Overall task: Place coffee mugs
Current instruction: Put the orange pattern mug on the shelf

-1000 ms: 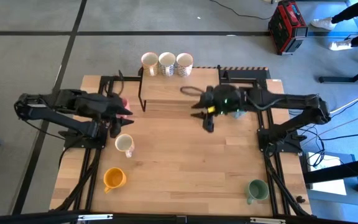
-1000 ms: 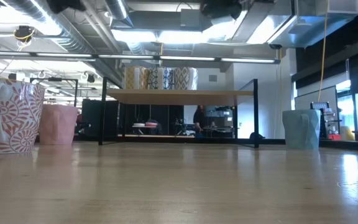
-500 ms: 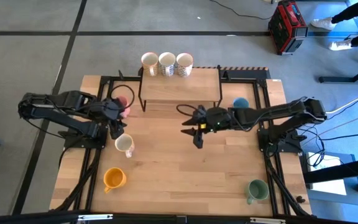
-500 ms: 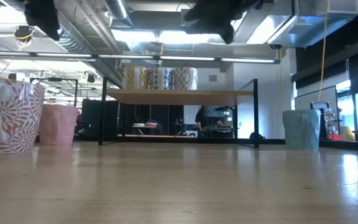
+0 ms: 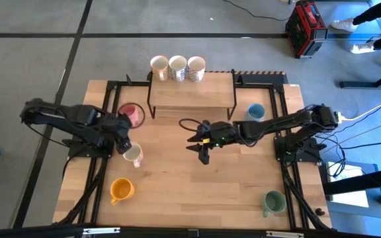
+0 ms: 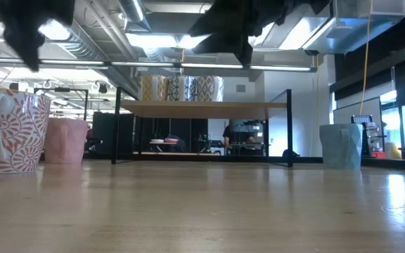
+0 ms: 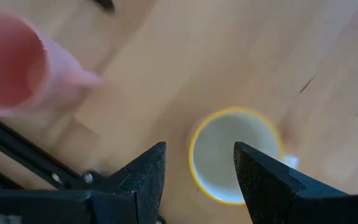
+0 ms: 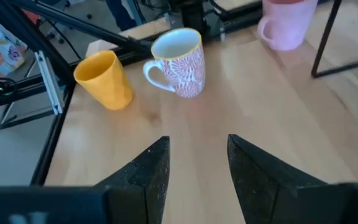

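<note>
Two dark fingers [image 8: 148, 177] of the right gripper [image 8: 197, 171] stand parted above bare wooden table [image 8: 260, 124], nothing between them. Beyond the fingers, a white mug with a red leaf pattern and yellow rim [image 8: 180, 62] stands upright, handle turned toward an orange mug [image 8: 104, 79] just beside it near the table's edge. A pink mug [image 8: 283, 23] stands apart beside a black frame leg [image 8: 328, 37]. Black rails [image 8: 73, 22] cross behind.
</note>
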